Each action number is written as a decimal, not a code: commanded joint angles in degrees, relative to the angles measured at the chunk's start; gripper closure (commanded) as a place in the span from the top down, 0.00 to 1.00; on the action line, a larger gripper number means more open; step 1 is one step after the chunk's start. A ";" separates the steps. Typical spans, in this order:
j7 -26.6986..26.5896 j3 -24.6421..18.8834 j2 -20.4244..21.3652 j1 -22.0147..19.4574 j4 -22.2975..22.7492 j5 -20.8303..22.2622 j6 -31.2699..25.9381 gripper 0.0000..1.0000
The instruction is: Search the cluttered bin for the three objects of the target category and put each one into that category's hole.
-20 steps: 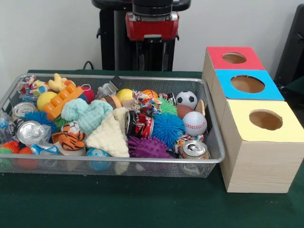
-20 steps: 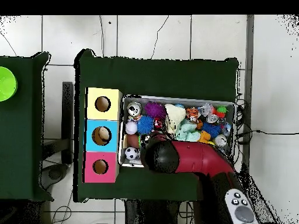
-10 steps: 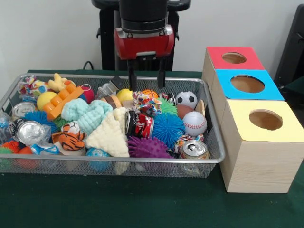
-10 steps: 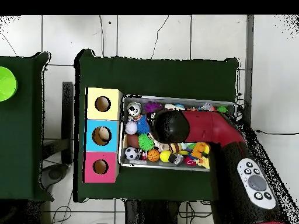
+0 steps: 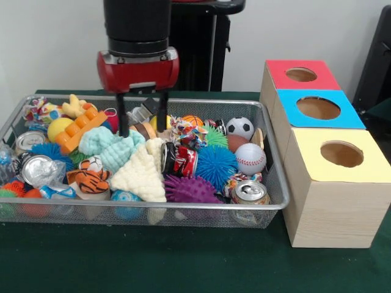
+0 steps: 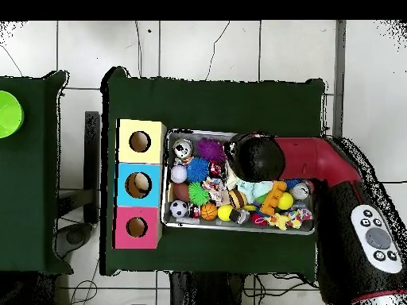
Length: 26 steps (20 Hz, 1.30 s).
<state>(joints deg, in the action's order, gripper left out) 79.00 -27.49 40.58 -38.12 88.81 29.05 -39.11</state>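
My gripper (image 5: 143,125) hangs open over the middle-left of the wire bin (image 5: 276,183). Its fingertips (image 5: 124,129) sit just above a teal cloth (image 5: 113,148) and a cream cloth (image 5: 142,174), with nothing held. Balls lie to the right: soccer ball (image 5: 240,127), baseball (image 5: 250,159), small basketball (image 5: 192,120), brown ball (image 5: 235,142). Crushed cans (image 5: 249,192) (image 5: 40,170) lie at the front. Three hole boxes stand beside the bin: red (image 5: 300,74), blue (image 5: 317,108), yellow (image 5: 342,154). In the overhead view the arm's head (image 6: 257,156) hides the gripper.
Spiky balls, blue (image 5: 215,165) and purple (image 5: 190,189), a tiger plush (image 5: 91,178) and an orange brick (image 5: 82,129) crowd the bin. From above, the soccer ball (image 6: 180,209) and baseball (image 6: 178,174) lie by the boxes (image 6: 137,163). A green disc (image 6: 8,113) rests on a side table.
In the front view the gripper has moved left and down, from the bin's back rim to just above the cloths. It stays open. The bin's contents have not moved.
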 commanded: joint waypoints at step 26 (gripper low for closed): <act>-26.86 -6.37 -12.32 -4.12 -19.41 7.12 -11.71 1.00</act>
<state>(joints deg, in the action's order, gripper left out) 68.01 -30.85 31.55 -41.82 72.13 33.97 -44.35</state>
